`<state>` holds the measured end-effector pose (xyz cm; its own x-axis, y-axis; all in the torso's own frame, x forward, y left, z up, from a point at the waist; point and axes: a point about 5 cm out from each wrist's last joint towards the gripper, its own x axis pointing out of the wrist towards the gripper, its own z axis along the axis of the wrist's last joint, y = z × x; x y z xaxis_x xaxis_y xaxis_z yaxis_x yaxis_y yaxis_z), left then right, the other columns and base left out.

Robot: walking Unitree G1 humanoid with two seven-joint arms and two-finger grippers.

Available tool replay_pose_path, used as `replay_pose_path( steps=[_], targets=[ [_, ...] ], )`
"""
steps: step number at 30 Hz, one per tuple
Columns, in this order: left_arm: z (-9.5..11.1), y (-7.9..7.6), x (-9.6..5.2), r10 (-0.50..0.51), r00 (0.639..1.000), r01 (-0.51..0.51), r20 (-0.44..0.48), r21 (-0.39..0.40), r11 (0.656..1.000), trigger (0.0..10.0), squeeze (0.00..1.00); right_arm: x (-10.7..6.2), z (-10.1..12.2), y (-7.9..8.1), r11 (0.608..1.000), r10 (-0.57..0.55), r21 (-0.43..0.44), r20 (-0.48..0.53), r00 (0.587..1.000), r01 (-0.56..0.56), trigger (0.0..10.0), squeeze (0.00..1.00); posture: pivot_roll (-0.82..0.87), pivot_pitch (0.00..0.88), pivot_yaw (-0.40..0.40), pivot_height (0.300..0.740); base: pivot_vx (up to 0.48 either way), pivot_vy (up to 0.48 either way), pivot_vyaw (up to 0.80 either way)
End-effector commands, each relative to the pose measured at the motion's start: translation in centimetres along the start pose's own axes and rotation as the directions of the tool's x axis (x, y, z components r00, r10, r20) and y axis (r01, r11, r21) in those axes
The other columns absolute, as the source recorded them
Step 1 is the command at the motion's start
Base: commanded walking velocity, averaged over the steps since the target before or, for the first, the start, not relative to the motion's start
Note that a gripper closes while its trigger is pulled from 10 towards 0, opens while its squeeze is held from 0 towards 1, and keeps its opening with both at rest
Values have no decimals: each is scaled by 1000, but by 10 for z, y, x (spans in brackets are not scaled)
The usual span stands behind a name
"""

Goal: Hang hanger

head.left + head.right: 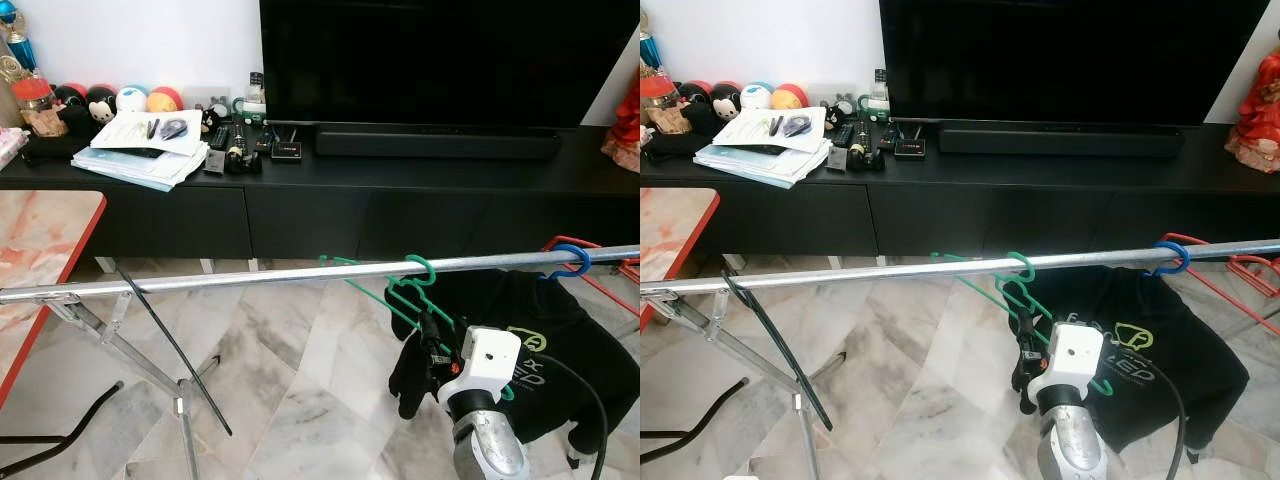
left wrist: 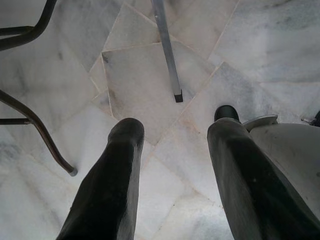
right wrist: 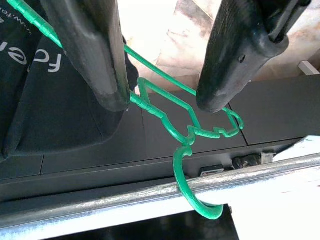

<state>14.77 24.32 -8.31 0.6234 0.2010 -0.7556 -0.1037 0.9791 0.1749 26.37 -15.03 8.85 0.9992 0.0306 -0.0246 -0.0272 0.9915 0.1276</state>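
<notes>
Hanger (image 3: 165, 117), green and bare, hooks over the rail (image 1: 300, 272), so the right hand (image 3: 160, 102) is spread open, gripping nothing.

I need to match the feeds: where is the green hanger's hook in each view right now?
Left eye view: green hanger hook over the metal rail, right of centre, above the right claw.
Right eye view: same hook, slightly nearer centre.
Right wrist view: hook looped round the rail, beyond the fingers.
Left wrist view: marble floor and rack legs; no hook.
Shared landmark: the metal rail.
</notes>
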Motion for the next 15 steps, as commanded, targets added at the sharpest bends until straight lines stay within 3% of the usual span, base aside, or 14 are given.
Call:
replay_pose_path(
  steps=[1,15],
  targets=[
    [-11,3,-3,3,999,-3,-43,-14,1000,10000,0,1,6,2,1000,6,-6,33,999,-6,10000,0,-30,103,7,740,-251,0,0],
    [-9,1,-2,-1,999,1,-44,-18,1000,10000,0,3,6,4,1000,9,-16,36,999,-9,10000,0,-40,83,13,740,-266,0,0]
  ],
)
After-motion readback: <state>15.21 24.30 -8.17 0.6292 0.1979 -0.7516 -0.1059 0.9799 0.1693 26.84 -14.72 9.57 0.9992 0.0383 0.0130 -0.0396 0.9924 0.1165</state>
